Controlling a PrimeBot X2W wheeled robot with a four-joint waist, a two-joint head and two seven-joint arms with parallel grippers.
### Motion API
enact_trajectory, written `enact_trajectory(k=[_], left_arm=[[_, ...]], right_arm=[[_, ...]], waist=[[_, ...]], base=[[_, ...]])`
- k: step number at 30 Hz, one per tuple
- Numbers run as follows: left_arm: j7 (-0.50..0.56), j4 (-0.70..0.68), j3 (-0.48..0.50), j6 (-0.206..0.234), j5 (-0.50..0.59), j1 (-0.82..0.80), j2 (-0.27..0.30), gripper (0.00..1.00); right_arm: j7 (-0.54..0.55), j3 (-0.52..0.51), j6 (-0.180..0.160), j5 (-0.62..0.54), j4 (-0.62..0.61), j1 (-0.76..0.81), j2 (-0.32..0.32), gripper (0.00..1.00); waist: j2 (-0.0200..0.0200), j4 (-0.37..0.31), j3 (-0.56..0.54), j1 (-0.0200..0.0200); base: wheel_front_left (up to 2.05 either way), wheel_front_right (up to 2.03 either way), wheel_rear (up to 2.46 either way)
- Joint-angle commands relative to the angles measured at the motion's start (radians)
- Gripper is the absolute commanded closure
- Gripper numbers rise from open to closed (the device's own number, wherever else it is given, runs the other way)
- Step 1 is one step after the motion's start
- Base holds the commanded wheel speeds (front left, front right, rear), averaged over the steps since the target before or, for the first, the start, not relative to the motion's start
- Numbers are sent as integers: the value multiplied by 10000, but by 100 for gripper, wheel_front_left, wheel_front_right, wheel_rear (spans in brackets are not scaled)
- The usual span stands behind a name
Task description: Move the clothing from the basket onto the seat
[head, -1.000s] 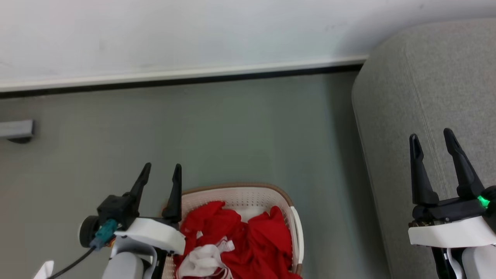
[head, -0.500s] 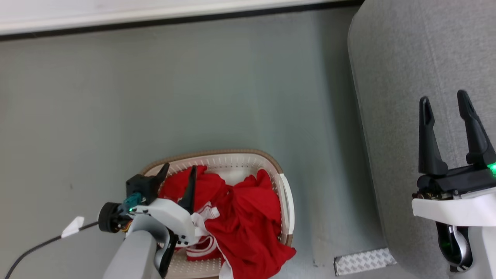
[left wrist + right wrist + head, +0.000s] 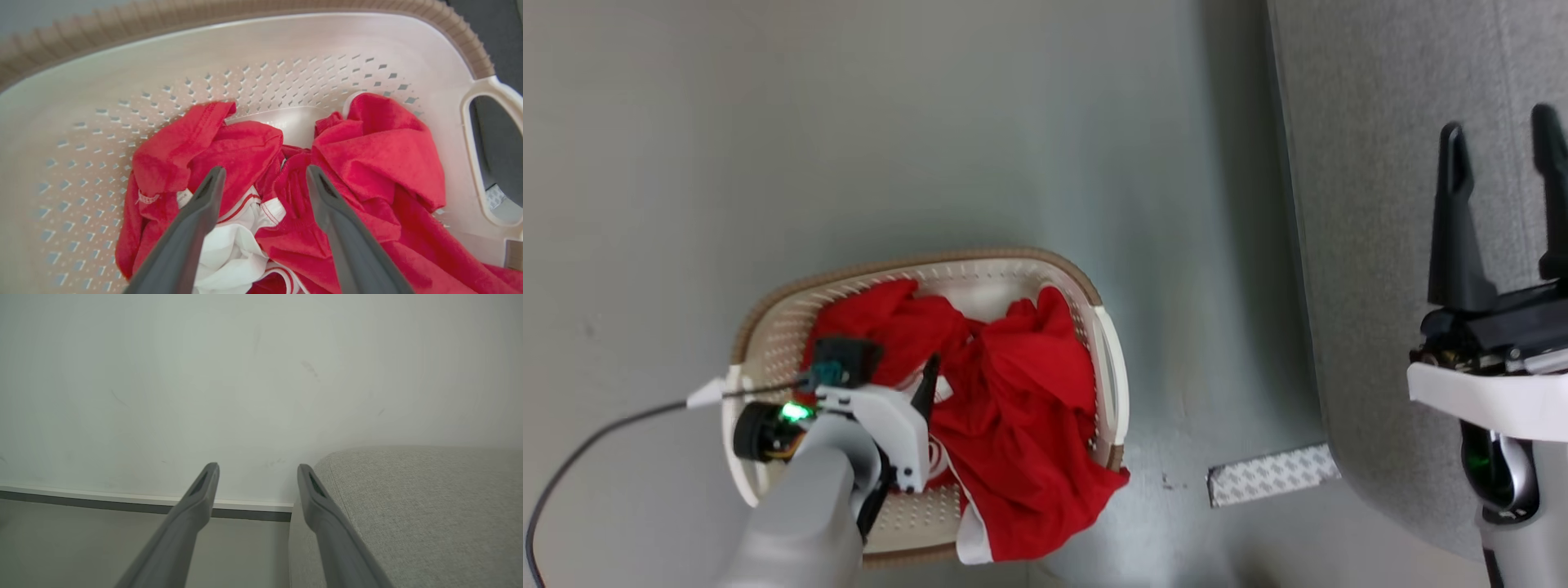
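The clothing (image 3: 1029, 384) is a crumpled bright red garment with white trim, lying in the basket (image 3: 915, 265) and spilling over its near rim. My left gripper (image 3: 890, 371) hangs inside the basket, pointing down. In the left wrist view its jaws (image 3: 263, 173) are open, with the tips just above the red clothing (image 3: 367, 163) and nothing between them. The basket's perforated white wall (image 3: 245, 53) curves behind. My right gripper (image 3: 1499, 126) is open over the edge of the light grey seat (image 3: 1372, 163). In the right wrist view the gripper (image 3: 258, 468) points at the wall beside the seat (image 3: 429, 498).
The basket stands on a grey floor (image 3: 931, 122), a little to the left of the seat. A patterned grey strip (image 3: 1270, 475) lies on the floor at the seat's foot. A black cable (image 3: 596, 425) trails from my left wrist. A white wall with skirting (image 3: 122, 496) lies ahead.
The head camera has tilted down, so the whole picture has shifted. My left gripper has dropped from beside the basket into it, over the clothing. Both grippers stay open.
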Motion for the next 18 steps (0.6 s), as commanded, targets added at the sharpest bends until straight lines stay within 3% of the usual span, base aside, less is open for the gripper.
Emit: enact_trajectory(k=[1, 12, 18], left_arm=[[66, 190, -18, -20, 89, -248, 149, 0], [912, 887, -233, -42, -94, -1579, 400, 0], [1713, 981, -544, 191, 187, -1893, 492, 0]], right_arm=[[7, -26, -21, -101, -119, -186, 52, 0], [7, -307, -21, -145, -898, -797, 79, 0], [6, -372, -21, -208, -1250, -1041, 135, 0]], waist=[[0, -177, 406, -1], [0, -468, 1803, -1], [0, -644, 2329, -1]], base=[[0, 0, 0], [0, 0, 0], [0, 0, 0]])
